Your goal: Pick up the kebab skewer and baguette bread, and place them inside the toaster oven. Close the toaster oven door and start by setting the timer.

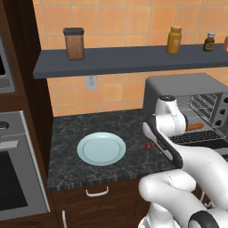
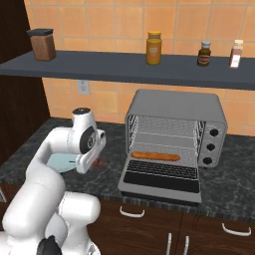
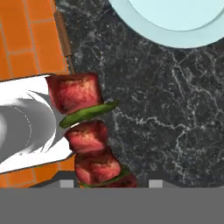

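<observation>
Claw [image 3: 107, 183] low over kebab skewer [image 3: 87, 131]; baguette bread [image 2: 155, 156] inside.

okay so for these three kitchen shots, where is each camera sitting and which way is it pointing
Left base view: behind the arm's left, looking forward and down at the counter and pale blue plate; white arm at lower right.
Right base view: behind its right, facing the open toaster oven with the baguette bread inside; arm at lower left.
Hand view: on the hand, looking down at the kebab skewer near the tool.
Both base views share the oven and shelf.

one kebab skewer [image 3: 89, 133], one baguette bread [image 2: 155, 156], one toaster oven [image 2: 174, 106], one plate [image 1: 101, 148], four jars [image 2: 154, 48]
</observation>
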Motion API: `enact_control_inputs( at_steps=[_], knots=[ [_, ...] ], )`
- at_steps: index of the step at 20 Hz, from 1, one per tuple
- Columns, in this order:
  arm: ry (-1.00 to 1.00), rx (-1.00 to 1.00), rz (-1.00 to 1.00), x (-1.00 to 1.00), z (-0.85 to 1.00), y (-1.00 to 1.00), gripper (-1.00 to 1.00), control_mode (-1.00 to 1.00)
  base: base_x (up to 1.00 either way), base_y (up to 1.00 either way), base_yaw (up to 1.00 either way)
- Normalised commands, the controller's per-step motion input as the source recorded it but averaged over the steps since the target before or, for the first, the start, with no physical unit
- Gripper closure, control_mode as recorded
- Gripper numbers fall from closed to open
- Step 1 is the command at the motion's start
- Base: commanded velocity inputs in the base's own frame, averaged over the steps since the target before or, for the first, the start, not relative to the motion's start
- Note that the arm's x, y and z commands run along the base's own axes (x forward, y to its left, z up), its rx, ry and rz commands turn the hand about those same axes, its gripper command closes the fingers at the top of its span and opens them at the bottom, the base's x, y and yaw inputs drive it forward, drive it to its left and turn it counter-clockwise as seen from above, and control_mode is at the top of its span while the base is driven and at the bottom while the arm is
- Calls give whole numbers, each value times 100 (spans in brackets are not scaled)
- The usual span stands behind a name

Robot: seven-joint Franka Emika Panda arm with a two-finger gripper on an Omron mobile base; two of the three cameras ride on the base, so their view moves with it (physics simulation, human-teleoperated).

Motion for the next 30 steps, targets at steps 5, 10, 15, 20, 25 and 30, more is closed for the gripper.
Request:
enact_control_inputs(
  at_steps=[5,10,15,20,25,30],
  knots=[
    [3,0,21,22,12,-100,100,-100,0,0,0],
    [12,5,3,57,29,-100,100,-100,0,0,0],
    [11,9,0,69,35,-100,100,-100,0,0,0],
    [3,7,0,47,-3,-83,100,-100,0,0,0],
    [0,5,0,31,-11,-55,100,-100,0,0,0],
    [0,5,0,3,-44,-11,100,-100,0,0,0]
  ],
)
